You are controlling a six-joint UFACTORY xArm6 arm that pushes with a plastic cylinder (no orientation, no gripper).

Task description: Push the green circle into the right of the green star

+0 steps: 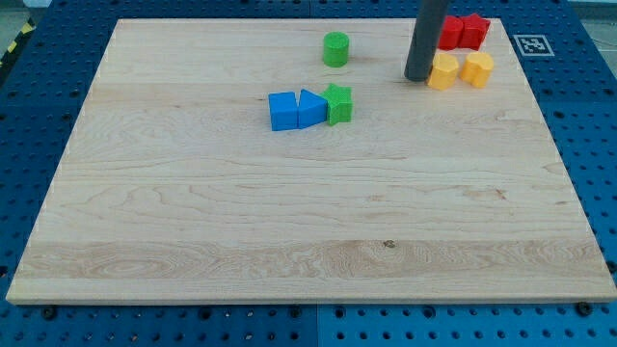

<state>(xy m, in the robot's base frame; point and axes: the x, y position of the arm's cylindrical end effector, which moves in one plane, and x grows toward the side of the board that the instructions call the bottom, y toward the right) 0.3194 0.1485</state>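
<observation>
My tip (418, 77), the lower end of a straight dark rod, rests on the pale wooden table (289, 241) near its top right corner. I carry no fingers at all, so nothing is clasped: the rod simply stands upright with its end on the wood.

The small green cylinder-shaped circle block (335, 49) sits close to the table's top edge, a little right of centre. It lies to the view's left of my tip and slightly nearer the top edge, apart from it with bare wood between.

The green star block (338, 103) lies below the green circle, toward the middle of the table, and the two are apart. Pressed against the star's left side is a blue triangular block (311, 108), and a blue cube (283, 111) touches that one in turn, so the three form a short row.

Just to the right of my tip stands a yellow block (443, 71), very close to the rod, though I cannot tell whether they touch. A second yellow block (476, 69) sits just beside it. Behind these, at the table's top edge, are two red blocks (463, 31) set side by side, the left one partly hidden by the rod. Their exact shapes are hard to make out.

A blue perforated surface (598, 145) surrounds the table.
</observation>
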